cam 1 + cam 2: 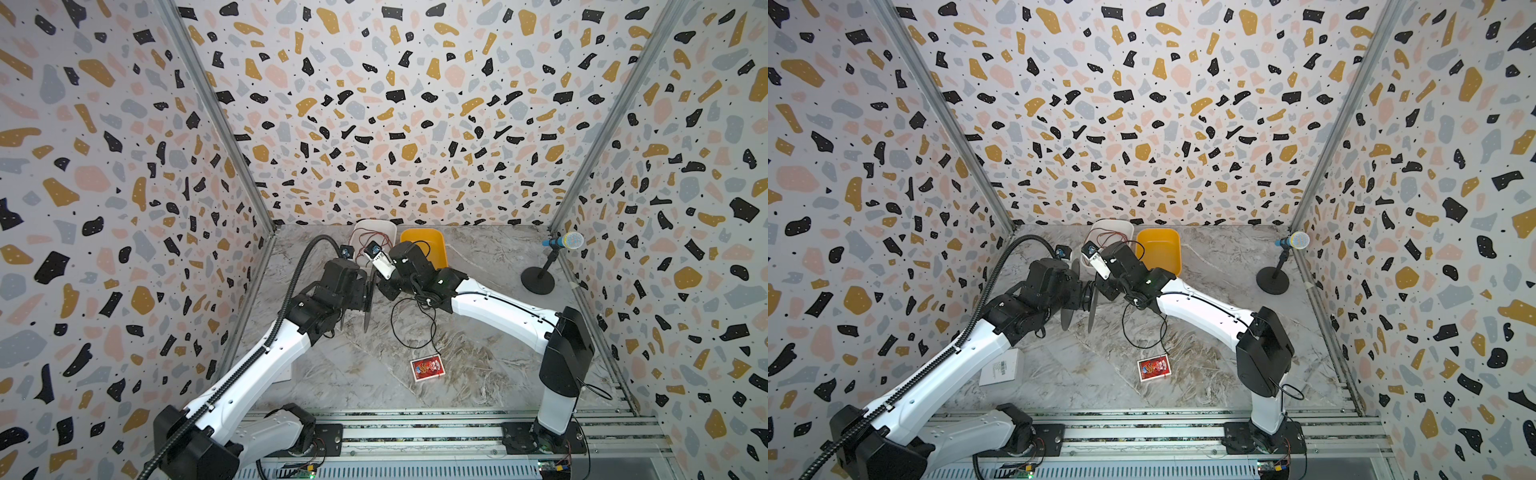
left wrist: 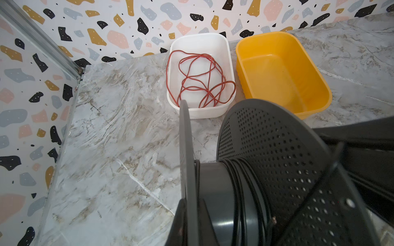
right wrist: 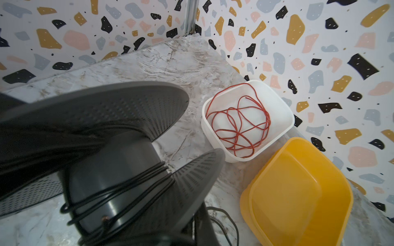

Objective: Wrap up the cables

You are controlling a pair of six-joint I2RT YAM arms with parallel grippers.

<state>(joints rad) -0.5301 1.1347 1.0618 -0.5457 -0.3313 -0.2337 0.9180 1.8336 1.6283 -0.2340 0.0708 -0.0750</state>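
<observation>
Risk first: the wound turns of the cables (image 2: pixel 241 187) look loose and bunched toward one flange of the grey spool (image 1: pixel 368 307), so a slack feed would likely let them cross or slip along the hub. The free loop on the table (image 1: pixel 332 374) ends at the red card pack (image 1: pixel 427 368) and could drag it, or catch the right arm's own wiring (close by in both top views). The left gripper (image 1: pixel 360 297) is closed, apparently clamped on the spool. The right gripper (image 1: pixel 384 286) is closed too, on what I cannot tell. The cables are partly wound on the hub right at both grippers, and the rest lies on the table under the right forearm.
</observation>
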